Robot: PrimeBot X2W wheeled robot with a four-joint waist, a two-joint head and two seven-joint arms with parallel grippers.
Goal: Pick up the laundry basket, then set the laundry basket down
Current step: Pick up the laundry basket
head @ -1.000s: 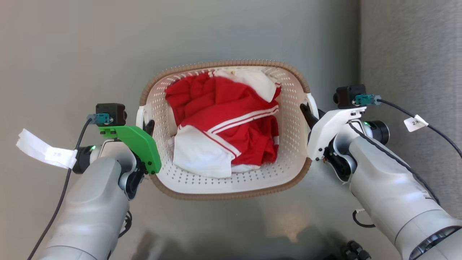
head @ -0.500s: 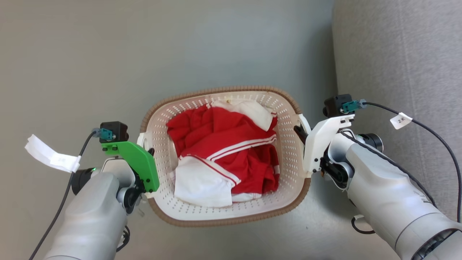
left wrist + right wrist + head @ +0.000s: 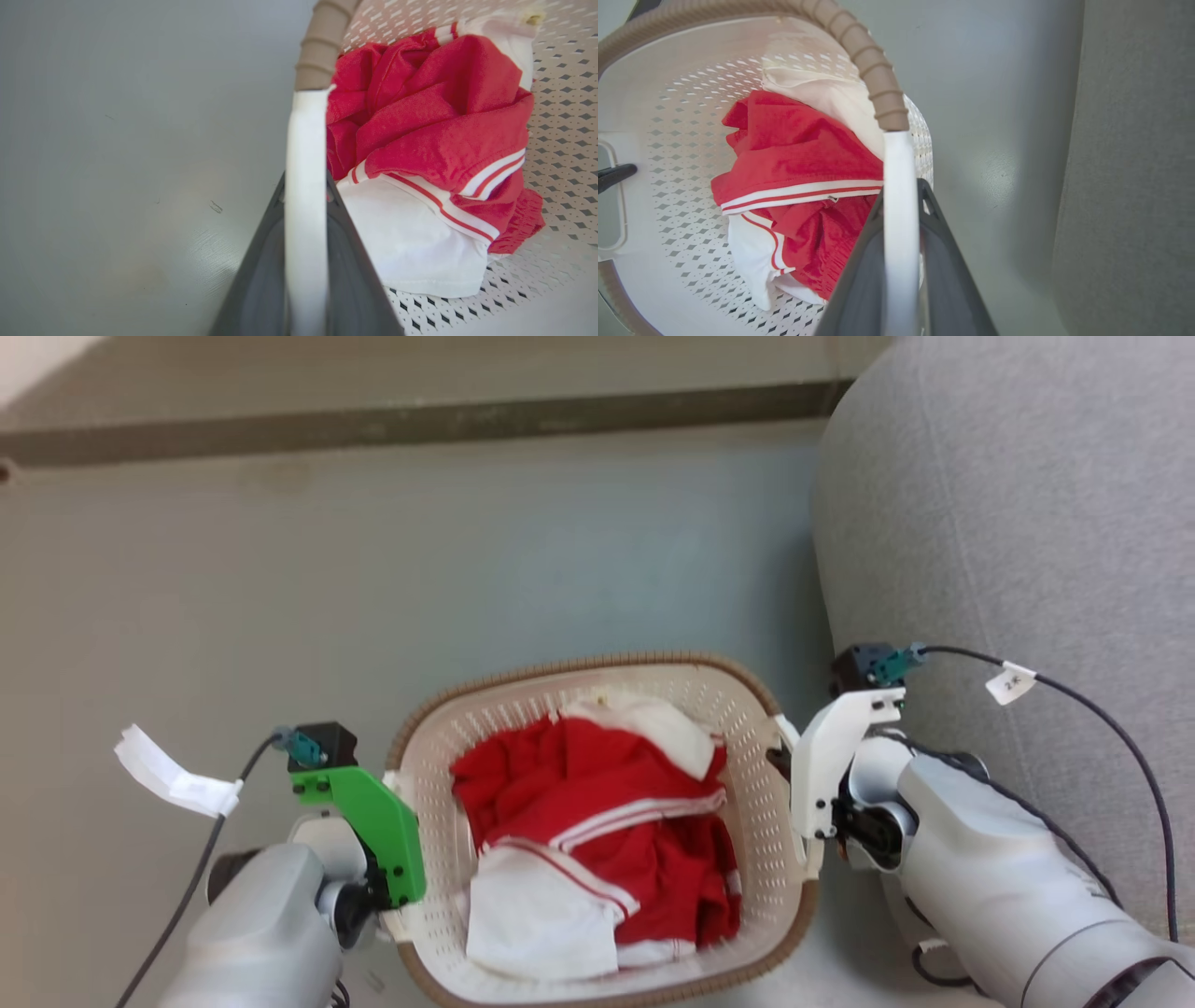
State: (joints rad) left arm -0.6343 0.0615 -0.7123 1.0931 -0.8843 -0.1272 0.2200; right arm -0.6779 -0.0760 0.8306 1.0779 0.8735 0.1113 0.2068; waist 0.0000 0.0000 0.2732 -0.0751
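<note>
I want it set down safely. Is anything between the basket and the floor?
Nothing visible lies on the floor around the basket. A grey couch stands close on its right, beside the right pincer, so I'd lower it straight down. The floor right under it is hidden.

I count one laundry basket, and on it two white handles: a left handle and a right handle. Inside lies one heap of red and white clothing; how many garments make it up I cannot tell. Two end effectors are mine, the left end effector and the right end effector. There are also two white paper tags, a left tag and a right tag, and one grey upholstered seat.
</note>
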